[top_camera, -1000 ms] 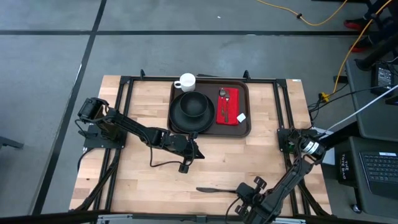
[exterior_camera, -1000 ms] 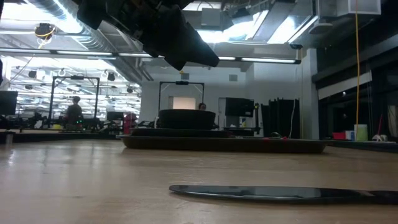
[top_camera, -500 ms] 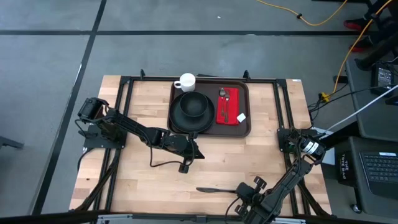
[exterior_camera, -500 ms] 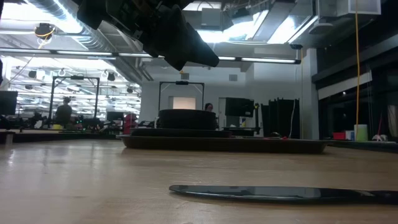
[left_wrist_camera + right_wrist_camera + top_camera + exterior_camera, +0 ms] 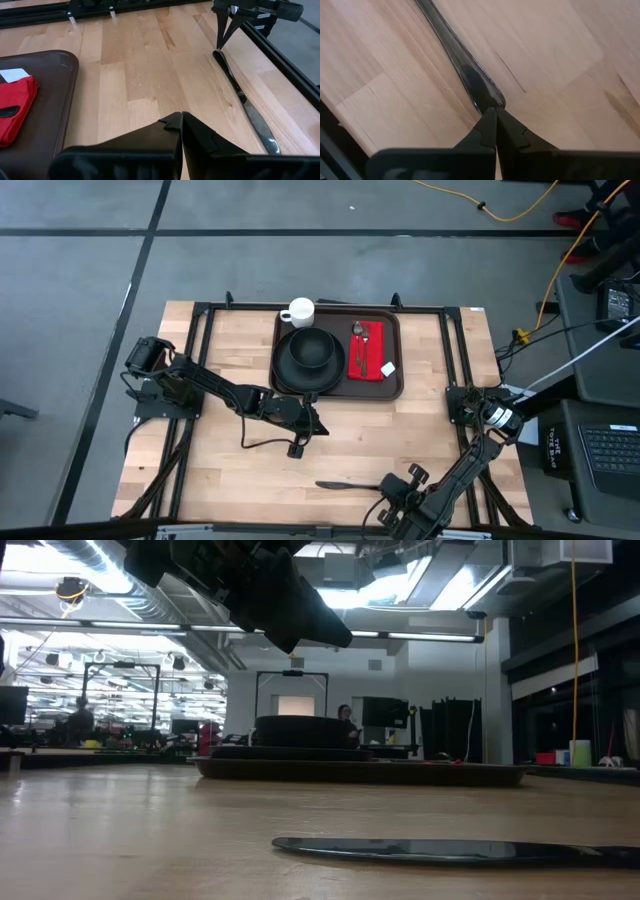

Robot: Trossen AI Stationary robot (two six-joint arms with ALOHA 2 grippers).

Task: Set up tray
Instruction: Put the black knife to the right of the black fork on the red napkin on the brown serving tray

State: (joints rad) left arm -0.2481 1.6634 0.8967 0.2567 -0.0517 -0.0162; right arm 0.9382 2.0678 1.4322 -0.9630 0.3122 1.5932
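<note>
The dark brown tray (image 5: pixel 396 380) lies at the table's far middle. It carries a round black plate with a black bowl (image 5: pixel 308 356) and a red napkin (image 5: pixel 365 352) with a spoon on it. A white cup (image 5: pixel 298 311) stands on the tray at its far left corner. A black knife (image 5: pixel 348 485) lies flat near the table's near edge. My right gripper (image 5: pixel 384 489) is at the knife's right end, shut on it. My left gripper (image 5: pixel 320 429) hangs shut above the bare table, near the tray's near rim, holding nothing. My right gripper (image 5: pixel 492 111) pinches the knife's end (image 5: pixel 489 101) between its two fingertips. The fingers (image 5: pixel 220 27) come from above, pointing steeply down, and meet only the very tip of that end. The knife (image 5: pixel 245 102) lies flat on the table along its whole length.
Black frame rails (image 5: pixel 455 360) run along the table's left, right and far sides. Bare wood lies between the tray and the knife. A cable (image 5: pixel 265 442) trails on the table under the left arm. People and desks show far behind the table in the low view.
</note>
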